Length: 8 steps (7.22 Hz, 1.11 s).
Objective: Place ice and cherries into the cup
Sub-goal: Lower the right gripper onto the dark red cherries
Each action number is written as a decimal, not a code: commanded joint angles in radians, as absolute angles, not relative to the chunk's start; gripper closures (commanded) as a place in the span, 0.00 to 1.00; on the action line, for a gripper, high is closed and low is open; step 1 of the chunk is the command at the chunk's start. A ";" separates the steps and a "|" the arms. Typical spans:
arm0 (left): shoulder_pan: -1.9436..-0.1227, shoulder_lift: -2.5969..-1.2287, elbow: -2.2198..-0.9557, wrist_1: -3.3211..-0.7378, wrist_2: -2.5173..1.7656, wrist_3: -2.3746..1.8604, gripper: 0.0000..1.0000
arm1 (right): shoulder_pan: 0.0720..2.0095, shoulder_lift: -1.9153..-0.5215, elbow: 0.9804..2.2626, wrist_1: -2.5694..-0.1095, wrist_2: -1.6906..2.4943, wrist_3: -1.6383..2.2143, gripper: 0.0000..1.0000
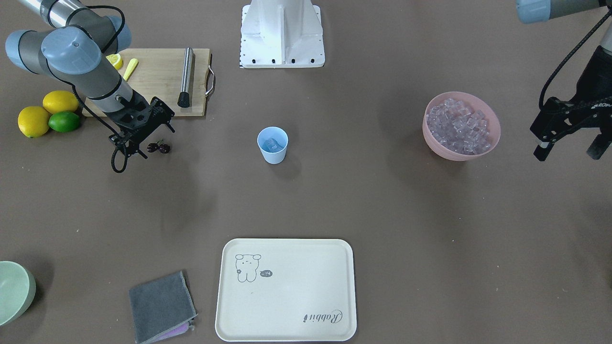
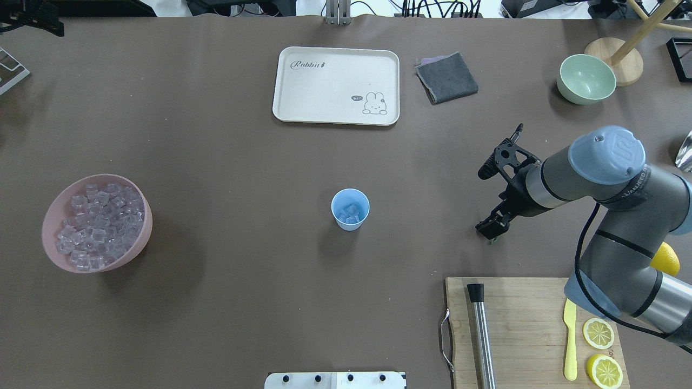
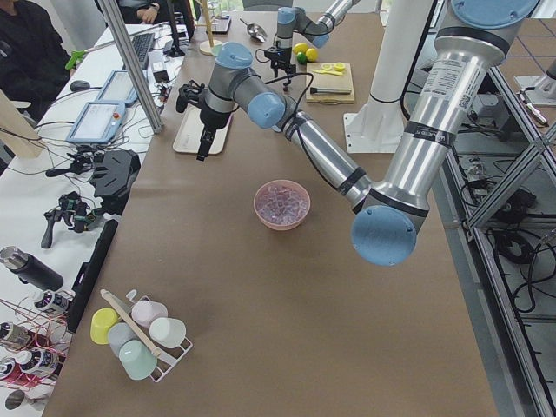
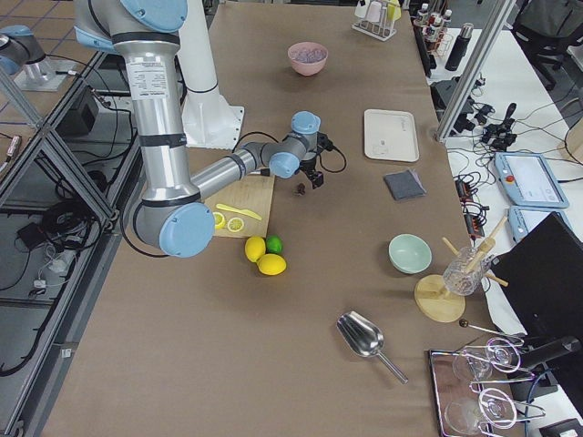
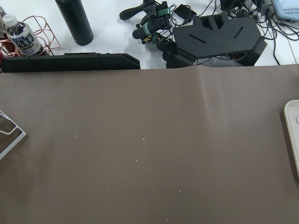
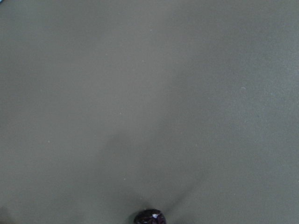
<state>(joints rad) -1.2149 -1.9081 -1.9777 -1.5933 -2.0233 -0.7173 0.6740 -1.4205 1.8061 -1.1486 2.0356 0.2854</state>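
Cherries (image 1: 158, 148) just by the right tool (image 1: 156, 141) (spread wide, empty): could flick them across the tabletop (image 1: 334, 191) if closed off-centre on thin stems.

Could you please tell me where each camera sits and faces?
Front-facing: across the table, facing the base steeply down; left arm, right arm.
Overhead: behind the robot, facing forward and down; right arm.
Exterior left: table's left end, looking along it; left arm near.
Exterior right: table's right end; right arm near.
Left wrist: over bare table toward operators' clutter; no arm.
Right wrist: close above table, cherries at bottom edge; no arm.
Shared: front-facing and overhead show the cup with ice, from opposite sides.
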 commanded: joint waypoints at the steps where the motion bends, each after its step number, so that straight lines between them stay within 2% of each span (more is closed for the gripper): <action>1: -1.215 -1.905 -1.979 -1.594 -2.023 -0.718 0.02 | 0.672 -1.416 1.784 -1.149 2.025 0.288 0.01; 3: -1.215 -1.905 -1.974 -1.594 -2.022 -0.718 0.02 | 0.669 -1.414 1.769 -1.149 2.023 0.288 0.01; 4: -1.215 -1.905 -1.973 -1.594 -2.022 -0.718 0.02 | 0.667 -1.416 1.766 -1.149 2.023 0.290 0.05; 6: -1.215 -1.905 -1.970 -1.594 -2.022 -0.716 0.02 | 0.667 -1.417 1.766 -1.149 2.023 0.293 0.29; 7: -1.213 -1.905 -1.968 -1.594 -2.022 -0.716 0.02 | 0.669 -1.419 1.769 -1.147 2.023 0.293 0.36; 8: -1.215 -1.905 -1.967 -1.594 -2.022 -0.716 0.02 | 0.669 -1.425 1.776 -1.147 2.025 0.293 0.36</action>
